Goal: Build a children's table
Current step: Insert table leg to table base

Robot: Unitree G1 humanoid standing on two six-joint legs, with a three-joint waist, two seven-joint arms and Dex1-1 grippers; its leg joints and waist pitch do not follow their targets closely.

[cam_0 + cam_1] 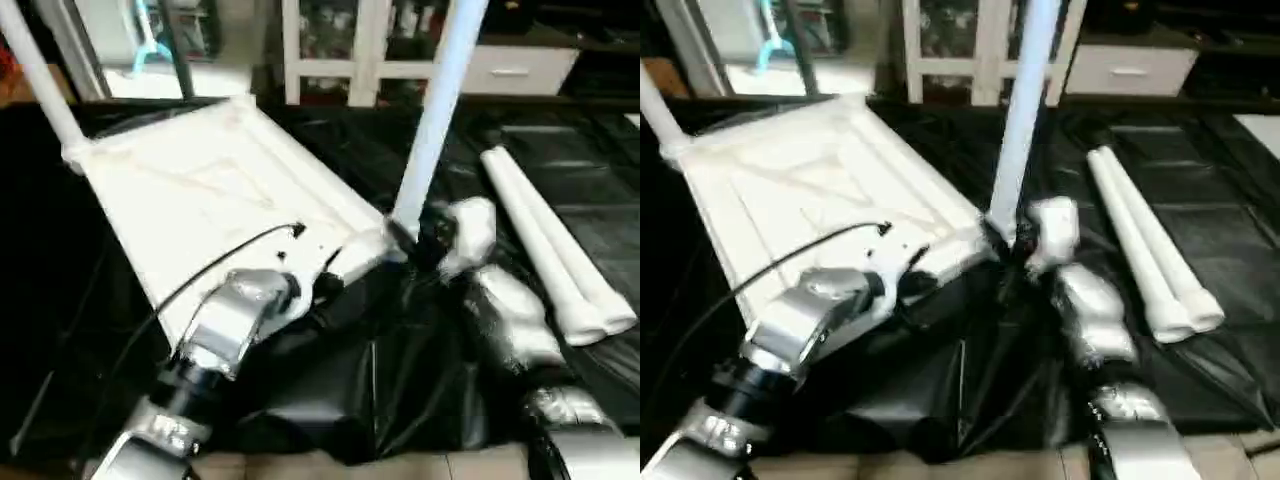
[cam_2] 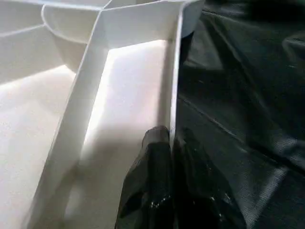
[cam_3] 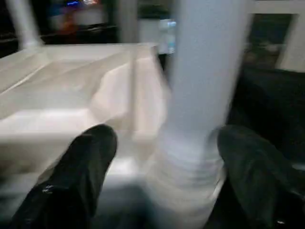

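The white tabletop point(image 1: 210, 190) lies underside up on the black-covered surface. One white leg point(image 1: 438, 120) stands in its near right corner socket, and another leg point(image 1: 38, 75) rises from the far left corner. My left gripper point(image 2: 171, 139) is shut on the tabletop's near rim point(image 2: 174, 71), one finger on each side of the thin wall. Around the base of the near standing leg point(image 3: 195, 157) is my right gripper point(image 3: 167, 135), open, with a visible gap between one of its fingers point(image 3: 86, 167) and the leg.
Two loose white legs point(image 1: 555, 250) lie side by side on the black sheet to the right. A black cable point(image 1: 200, 275) runs over my left forearm. White shelving point(image 1: 340, 50) and a drawer unit stand behind the work surface.
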